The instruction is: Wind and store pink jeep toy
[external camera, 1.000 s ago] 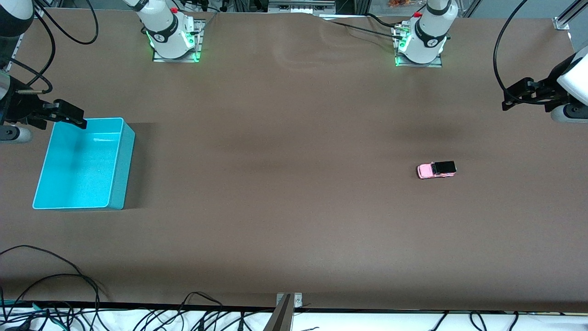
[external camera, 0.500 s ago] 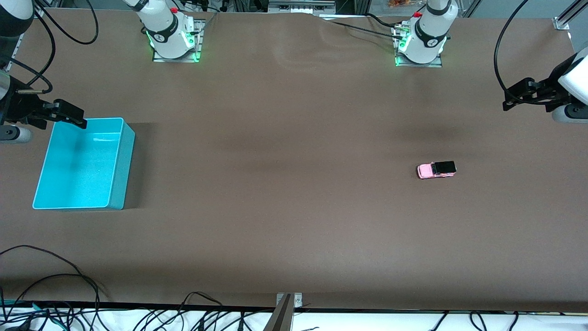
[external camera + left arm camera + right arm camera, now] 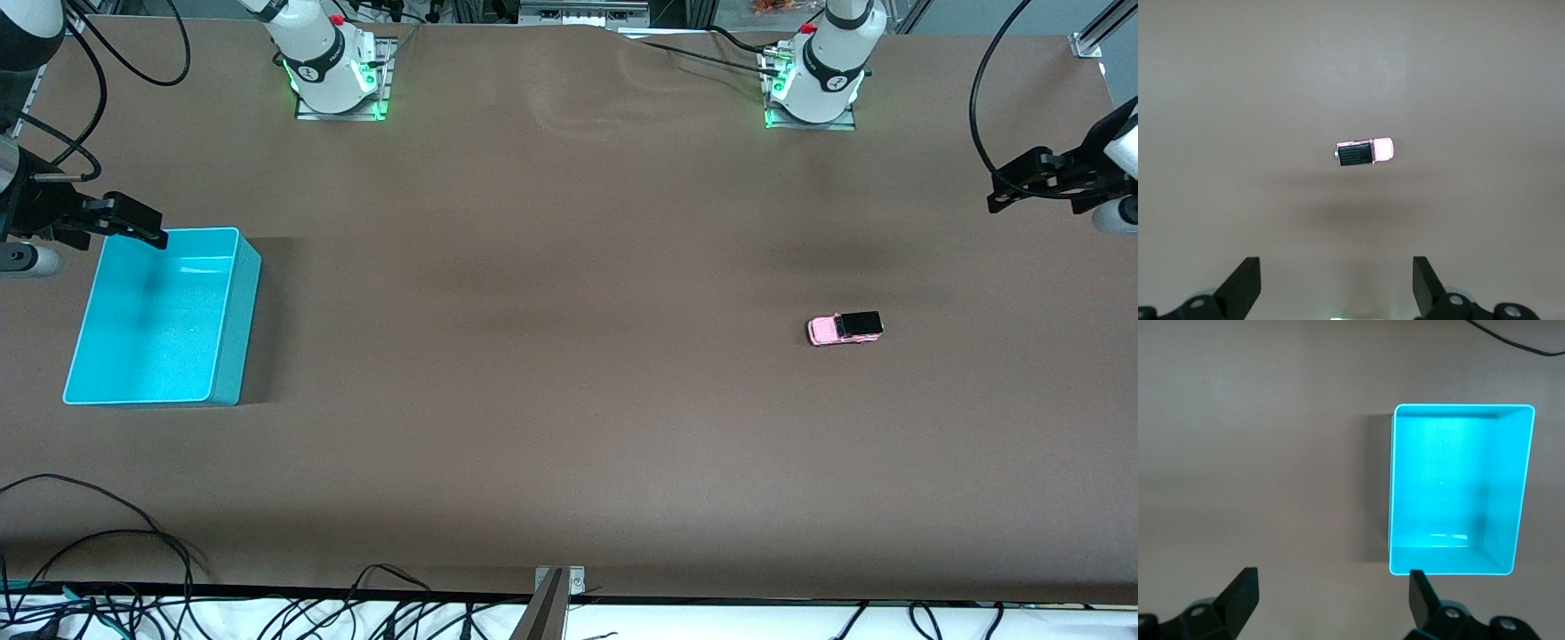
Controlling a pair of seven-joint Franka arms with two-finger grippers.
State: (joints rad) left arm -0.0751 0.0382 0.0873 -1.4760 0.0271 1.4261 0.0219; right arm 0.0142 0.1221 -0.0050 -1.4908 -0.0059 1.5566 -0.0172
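The pink jeep toy (image 3: 845, 328) is seen on the brown table (image 3: 551, 373), toward the left arm's end, on its wheels, with nothing touching it. Its black roof and rear are turned toward the left arm's end of the table; the pink hood is turned toward the middle. In the left wrist view the toy (image 3: 1365, 152) is shown lying crosswise on bare table, well apart from the fingertips (image 3: 1245, 280).

The left gripper (image 3: 1013, 188) is held up in the air over the table's edge at the left arm's end, well apart from the toy. Its fingers are spread wide apart and nothing is held between them.

The turquoise bin (image 3: 227, 311) is set at the right arm's end of the table, open side up. Nothing is seen inside it in the front view or in the right wrist view (image 3: 1401, 487).

The right gripper (image 3: 133, 224) is held over the bin's corner that lies farther from the front camera. Its fingers (image 3: 1238, 593) are spread wide apart, with nothing between them.

The two arm bases are seen along the table's edge farthest from the front camera, with green lights lit at each. Loose black cables (image 3: 98, 551) are seen at the table's edge nearest to the front camera.
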